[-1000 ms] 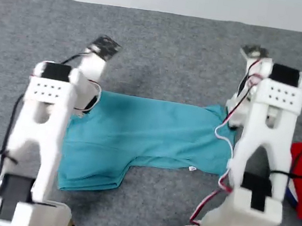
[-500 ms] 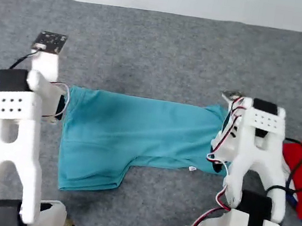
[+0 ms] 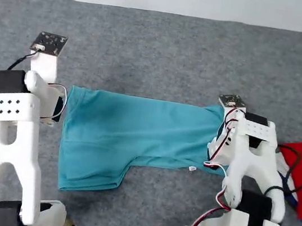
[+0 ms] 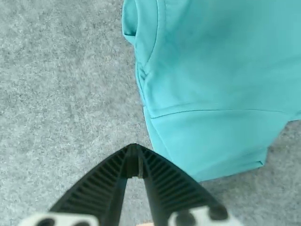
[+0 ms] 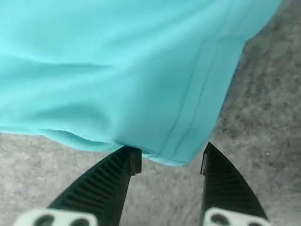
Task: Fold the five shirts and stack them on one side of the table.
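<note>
A teal shirt (image 3: 137, 131) lies flat across the middle of the grey table, with one sleeve (image 3: 88, 172) sticking out toward the front left. My left gripper (image 4: 137, 161) is shut and empty over bare table just beside the shirt's (image 4: 211, 80) left edge. The left arm (image 3: 10, 120) stands at that side. My right gripper (image 5: 169, 162) is open, one finger (image 5: 115, 176) on each side of the hem at the shirt's (image 5: 117, 70) right edge. Its arm (image 3: 249, 156) covers that edge from above.
A red shirt (image 3: 301, 172) with a bit of blue lies bunched at the table's right edge, next to the right arm. Bare grey table (image 3: 165, 52) stretches behind the teal shirt.
The left arm has swung left, off the shirt and onto bare table beside it. The right arm has drawn back and lowered toward the shirt's right edge. The shirt has stayed put.
</note>
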`<state>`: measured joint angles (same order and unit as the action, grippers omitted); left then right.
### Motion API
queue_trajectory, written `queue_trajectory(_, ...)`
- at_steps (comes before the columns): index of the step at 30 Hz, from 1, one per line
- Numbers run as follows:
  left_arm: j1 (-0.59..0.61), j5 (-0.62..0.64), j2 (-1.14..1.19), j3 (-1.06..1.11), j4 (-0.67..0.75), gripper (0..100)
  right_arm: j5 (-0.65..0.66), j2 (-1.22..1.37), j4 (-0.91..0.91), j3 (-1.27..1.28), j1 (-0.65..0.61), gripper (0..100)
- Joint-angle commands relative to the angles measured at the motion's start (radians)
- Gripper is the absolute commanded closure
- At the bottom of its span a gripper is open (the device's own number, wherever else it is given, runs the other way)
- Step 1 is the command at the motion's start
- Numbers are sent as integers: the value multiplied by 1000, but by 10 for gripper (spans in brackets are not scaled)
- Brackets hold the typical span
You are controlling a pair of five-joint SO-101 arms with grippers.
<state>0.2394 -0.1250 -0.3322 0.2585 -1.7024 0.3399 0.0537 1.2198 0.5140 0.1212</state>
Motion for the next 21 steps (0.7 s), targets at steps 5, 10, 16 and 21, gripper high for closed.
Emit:
queue_trajectory(5,8,-11,-35,-27,-14,997,-9,162,-13,-63,-5,854)
queue_trajectory(10,8,-11,-31,-27,-14,997,-11,148,-12,-75,1,909)
queue_trajectory(16,8,-12,-31,-27,-14,997,-11,-4,-8,-71,-7,979)
queue_trajectory(21,8,-51,-31,-27,-14,997,-11,-79,54,-74,-7,989)
